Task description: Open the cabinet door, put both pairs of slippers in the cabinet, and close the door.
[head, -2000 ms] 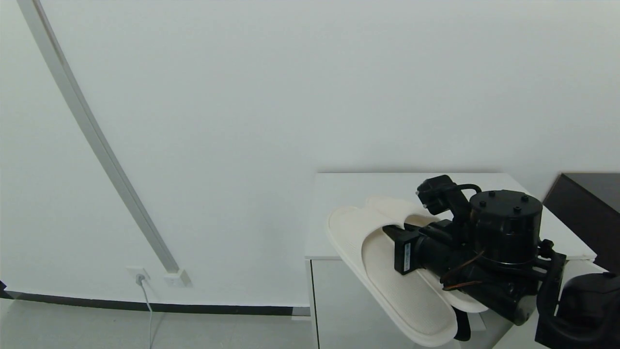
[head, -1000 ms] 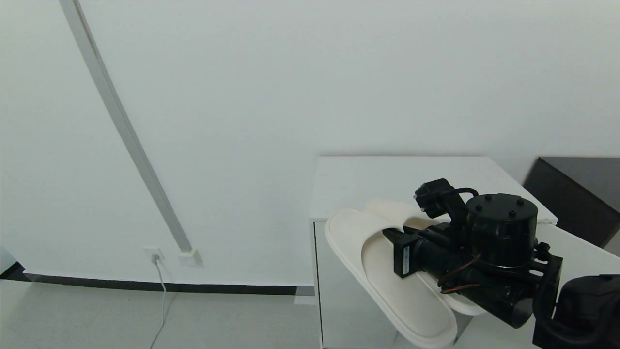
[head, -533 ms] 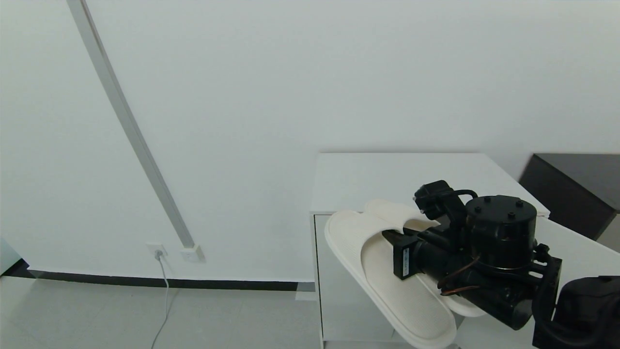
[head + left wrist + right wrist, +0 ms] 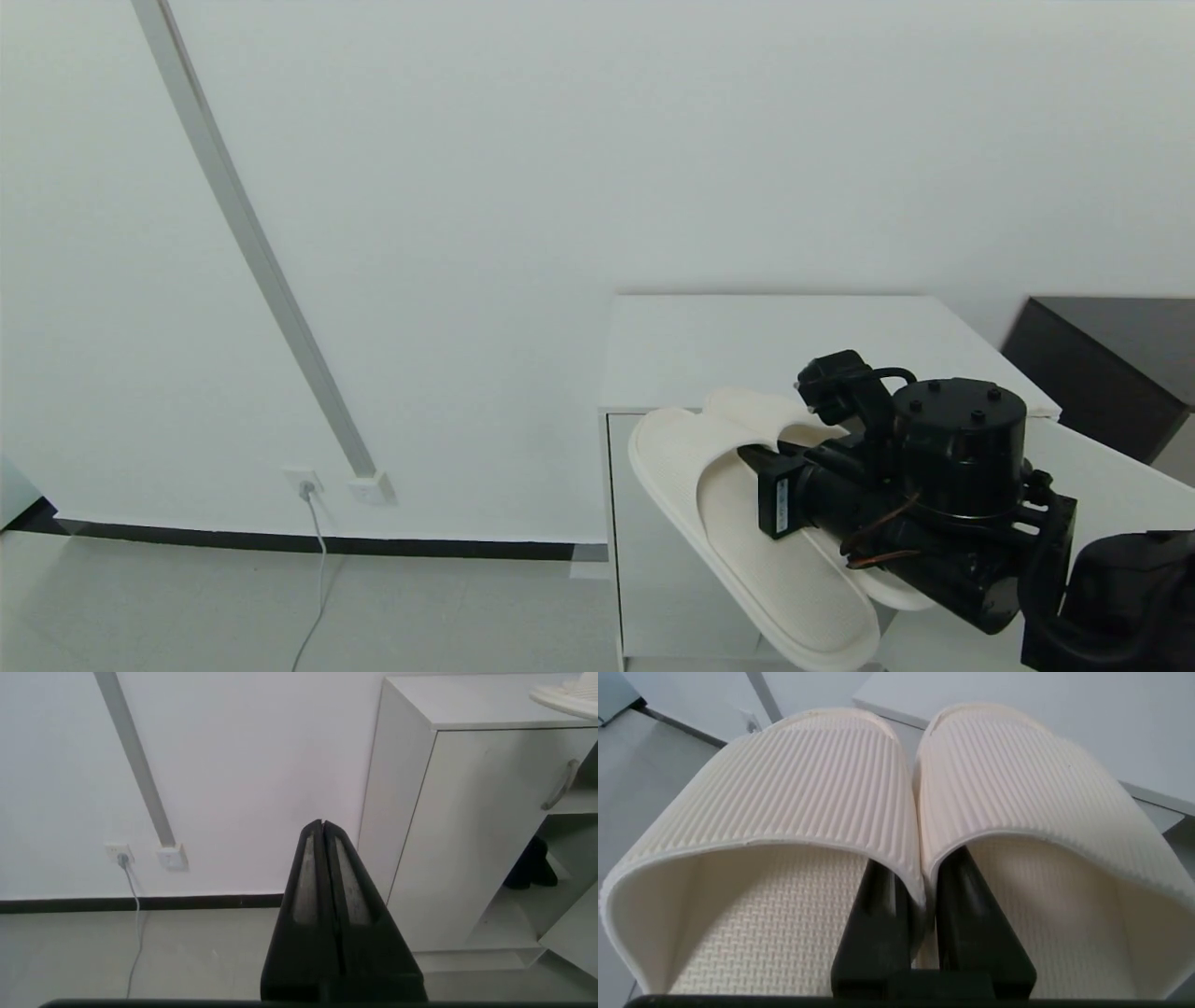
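Slippers (image 4: 747,523) sit in my right claw (image 4: 920,885), one finger inside each shoe, clamping the inner walls so the pair moves as one, held in front of the cabinet (image 4: 766,345); left claw (image 4: 322,859) clenched, empty
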Controlling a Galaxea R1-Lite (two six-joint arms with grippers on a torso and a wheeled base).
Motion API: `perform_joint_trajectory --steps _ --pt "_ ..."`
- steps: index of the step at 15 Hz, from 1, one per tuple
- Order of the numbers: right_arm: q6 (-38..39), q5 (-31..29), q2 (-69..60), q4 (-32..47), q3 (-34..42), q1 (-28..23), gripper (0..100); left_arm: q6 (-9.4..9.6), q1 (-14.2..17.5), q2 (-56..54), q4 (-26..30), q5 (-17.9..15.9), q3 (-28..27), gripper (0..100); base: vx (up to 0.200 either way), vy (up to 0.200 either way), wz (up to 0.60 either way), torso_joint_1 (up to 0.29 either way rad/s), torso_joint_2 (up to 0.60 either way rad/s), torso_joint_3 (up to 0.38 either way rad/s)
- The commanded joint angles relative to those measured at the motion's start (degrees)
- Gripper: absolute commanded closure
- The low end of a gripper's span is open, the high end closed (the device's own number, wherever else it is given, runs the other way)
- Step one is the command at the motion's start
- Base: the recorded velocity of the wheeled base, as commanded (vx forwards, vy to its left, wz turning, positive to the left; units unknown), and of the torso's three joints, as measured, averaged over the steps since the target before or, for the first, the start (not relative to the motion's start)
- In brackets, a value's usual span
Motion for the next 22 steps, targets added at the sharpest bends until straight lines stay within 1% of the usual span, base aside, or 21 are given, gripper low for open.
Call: perform_joint_trajectory --steps 1,19,22 --pt "-0.07 0.04 0.31 -0.05 -0.02 0.16 100 0.04 0.01 0.07 0.07 -0.04 0.01 100 0.0 -0.2 0.0 -0.002 0.0 0.002" --pt "-0.34 -0.05 -1.01 -0.05 1.65 1.48 100 -0.05 0.01 0.07 -0.02 0.04 0.01 100 0.0 -0.2 0.0 0.002 0.0 0.001" --pt "-0.34 -0.14 -1.54 -0.05 1.73 1.48 100 -0.05 0.01 0.07 -0.02 0.04 0.01 100 0.0 0.0 0.0 0.0 0.0 0.0"
